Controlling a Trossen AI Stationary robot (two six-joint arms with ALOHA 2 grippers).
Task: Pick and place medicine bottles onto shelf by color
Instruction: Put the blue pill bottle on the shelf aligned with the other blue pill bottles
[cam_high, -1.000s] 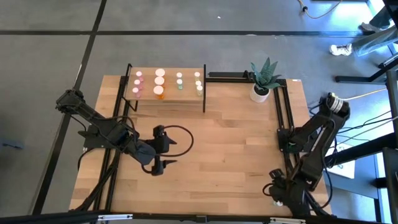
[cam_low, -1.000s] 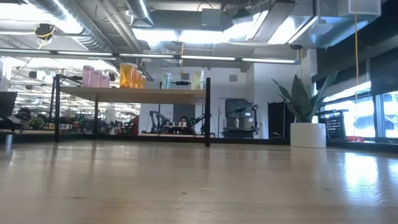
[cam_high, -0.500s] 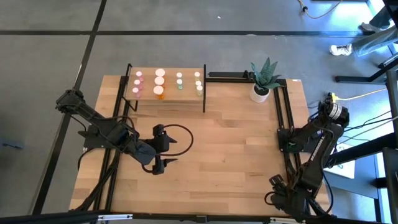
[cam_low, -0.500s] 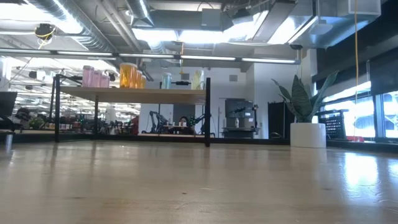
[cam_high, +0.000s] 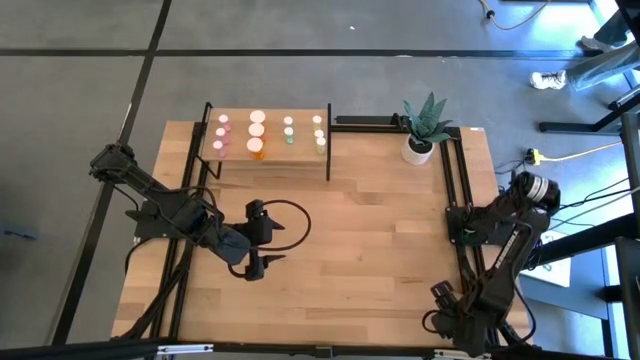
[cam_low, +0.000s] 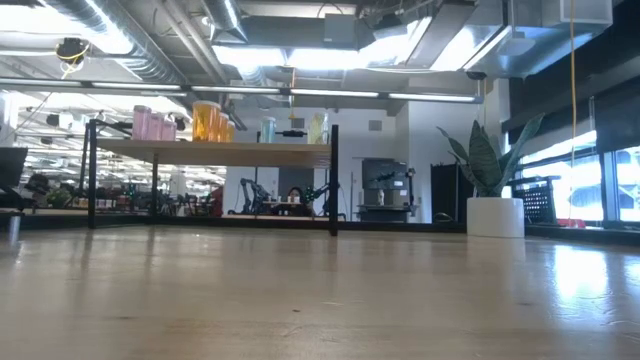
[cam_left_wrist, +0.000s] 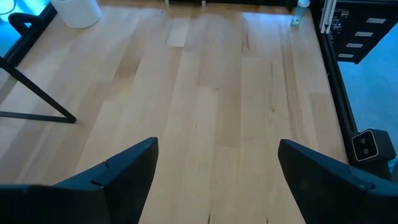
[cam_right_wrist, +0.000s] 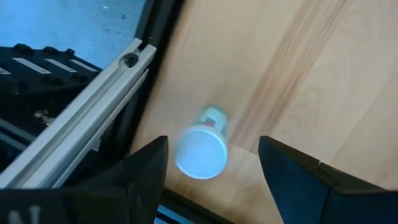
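My right gripper (cam_right_wrist: 211, 171) is hard to find from the high view. It sits down at the near right corner of the table (cam_high: 370, 250), mixed up with my own dark arm, so I can't pick it out well there. The low view does not show either of my grippers at all.

My right wrist view helps more. It shows my two right fingers (cam_right_wrist: 143, 171) spread wide with nothing in them. A green bottle (cam_right_wrist: 202, 149) with a white cap stands on the wood right between them, close to the table's edge and a metal rail (cam_right_wrist: 93, 106). The fingers are not touching it. The bottle looks a bit blurry, and I can't see this bottle in the high view or the low view.

My left gripper (cam_high: 255, 262) hangs over the near left part of the table. Its fingers (cam_left_wrist: 124, 171) are wide apart too, with only bare wood between them.

The shelf (cam_high: 268, 155) stands at the far side of the table, well apart from both grippers. From above I see white caps in rows on it. The low view shows the colors better: pink bottles (cam_low: 150, 123), orange bottles (cam_low: 210, 121), a green one (cam_low: 268, 129) and a yellowish one (cam_low: 317, 127). A plant in a white pot (cam_high: 420, 148) stands to the right of the shelf.
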